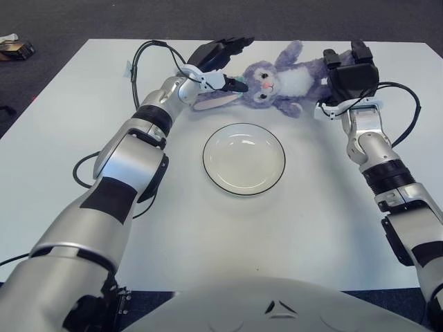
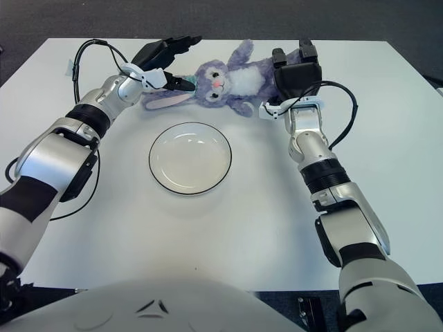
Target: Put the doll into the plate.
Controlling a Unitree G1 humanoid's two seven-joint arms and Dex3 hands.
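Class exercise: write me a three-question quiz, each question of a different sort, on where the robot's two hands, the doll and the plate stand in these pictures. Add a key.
1. True or false: the doll already lies inside the plate.
2. Which part of the doll is the left hand at? A) its feet B) its head and ears C) its tail
3. Fill in: the right hand is at the doll's ____ end.

Key
1. False: the doll lies on the table, on the far side of the plate, which holds nothing.
2. B
3. leg
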